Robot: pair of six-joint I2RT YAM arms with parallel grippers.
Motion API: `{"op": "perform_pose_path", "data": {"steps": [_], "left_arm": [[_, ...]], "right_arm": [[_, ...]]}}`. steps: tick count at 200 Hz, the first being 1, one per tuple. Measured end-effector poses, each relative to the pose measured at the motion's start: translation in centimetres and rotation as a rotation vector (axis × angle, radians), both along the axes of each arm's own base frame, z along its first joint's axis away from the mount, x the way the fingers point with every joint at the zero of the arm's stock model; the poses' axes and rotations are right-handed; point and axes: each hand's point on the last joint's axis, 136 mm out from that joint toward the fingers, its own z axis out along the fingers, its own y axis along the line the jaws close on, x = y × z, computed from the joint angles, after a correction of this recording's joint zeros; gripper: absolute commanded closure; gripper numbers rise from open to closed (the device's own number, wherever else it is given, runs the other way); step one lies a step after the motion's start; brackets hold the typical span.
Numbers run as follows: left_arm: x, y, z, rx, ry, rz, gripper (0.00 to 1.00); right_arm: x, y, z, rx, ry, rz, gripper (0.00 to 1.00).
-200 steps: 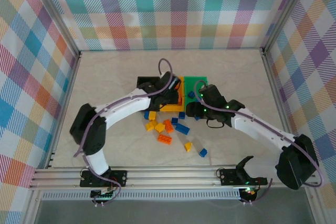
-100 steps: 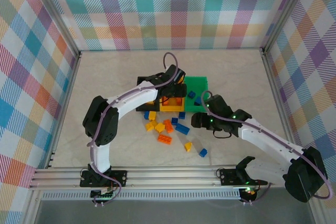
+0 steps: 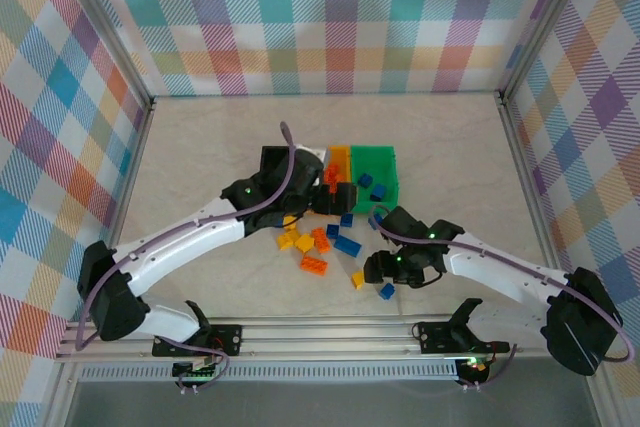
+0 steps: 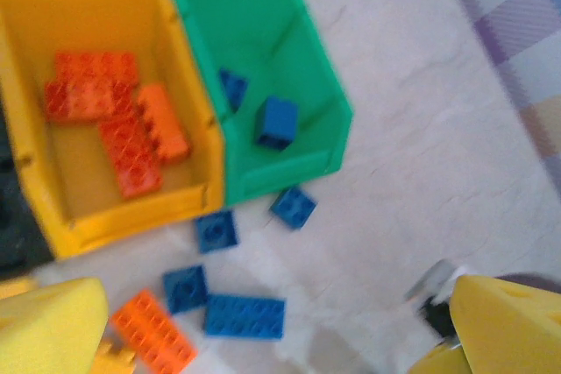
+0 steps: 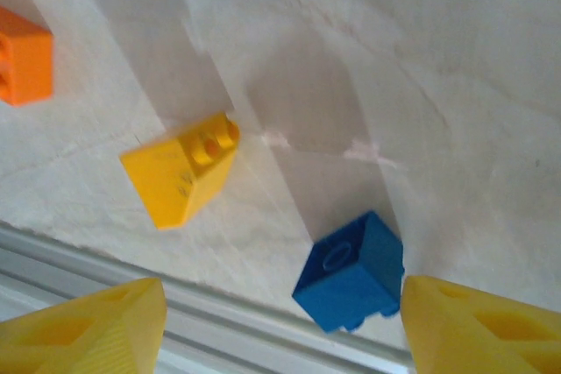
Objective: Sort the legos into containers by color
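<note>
We are on a pick: our right tool (image 5: 276,313), released, hovers over a blue lego (image 5: 351,273) by the near edge of the bench (image 5: 456,85). Next we judge it must centre, clench, and carry it to the green container (image 3: 378,155). Our left tool (image 4: 276,321) hangs released, empty.

Left bin (image 3: 272,157), middle bin (image 3: 338,155) and right bin (image 3: 388,159) stand side by side on the bench (image 3: 200,147). Bricks (image 4: 114,120) lie in the middle and right bins; loose bricks (image 3: 313,265) lie scattered before them.
</note>
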Motion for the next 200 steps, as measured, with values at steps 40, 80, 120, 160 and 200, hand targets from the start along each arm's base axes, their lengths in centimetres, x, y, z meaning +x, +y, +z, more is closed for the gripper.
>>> {"op": "perform_pose_path", "data": {"steps": [40, 80, 120, 160, 200], "left_arm": [[-2.2, 3.1, -3.9, 0.060, 0.073, 0.038, 0.00], [-3.1, 5.0, -3.5, 0.041, 0.056, 0.076, 0.00], [-3.7, 6.4, -4.7, 0.066, 0.067, 0.110, 0.00], [-4.0, 7.3, -5.1, 0.081, 0.066, 0.129, 0.00], [-4.3, 8.0, -5.0, 0.086, 0.061, 0.139, 0.00]], "right_arm": [[-1.2, -0.9, -1.4, -0.060, 0.068, -0.039, 0.33], [-1.9, -0.9, -3.8, -0.104, 0.128, -0.054, 0.39], [-1.8, -0.8, -4.7, -0.128, 0.145, -0.062, 0.58], [-1.9, -1.1, -4.6, -0.143, 0.144, -0.063, 0.74], [1.0, 0.0, -1.1, -0.095, 0.006, -0.049, 0.77]]}}
